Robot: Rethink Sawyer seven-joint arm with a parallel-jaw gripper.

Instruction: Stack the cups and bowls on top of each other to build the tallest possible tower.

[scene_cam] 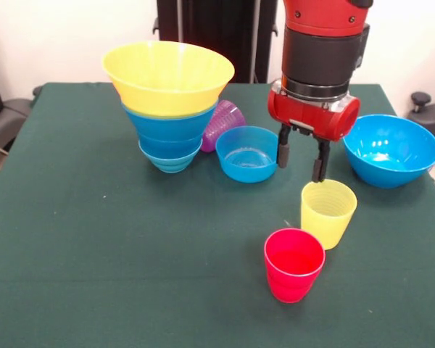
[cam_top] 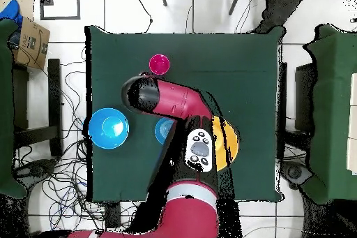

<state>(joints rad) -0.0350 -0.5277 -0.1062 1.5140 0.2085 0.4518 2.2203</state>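
Hanging down over the green cloth-covered table [scene_cam: 94,261], the red and black arm's gripper [scene_cam: 301,161], with both dark fingers [scene_cam: 283,154] spread apart and gripping nothing. Hovering just above and behind the ribbed yellow plastic cup [scene_cam: 328,212], one fingertip sitting close over that cup's far rim; impossible to tell whether touching it.

Standing upright just in front of the yellow cup, mouth up, the ribbed red plastic cup [scene_cam: 293,264], the two nearly touching.

Resting open side up between the gripper and the tower, the small glossy blue plastic bowl [scene_cam: 246,153]. Sitting at the right side of the table, well apart from the pile, the large glossy blue plastic bowl [scene_cam: 391,149], also open side up.

Standing at the back left, the tower of nested plastic bowls [scene_cam: 170,101], widening upward: small blue ones lowest, a larger blue one above, the very large yellow bowl [scene_cam: 167,72] on top. Lying tipped on its side just behind and beside the tower, the ribbed purple plastic cup [scene_cam: 222,125], partly hidden by it.

From overhead, covering the yellow cup and much of the tower, the arm; showing clearly there, the red cup [cam_top: 160,64] and the large blue bowl [cam_top: 108,128].
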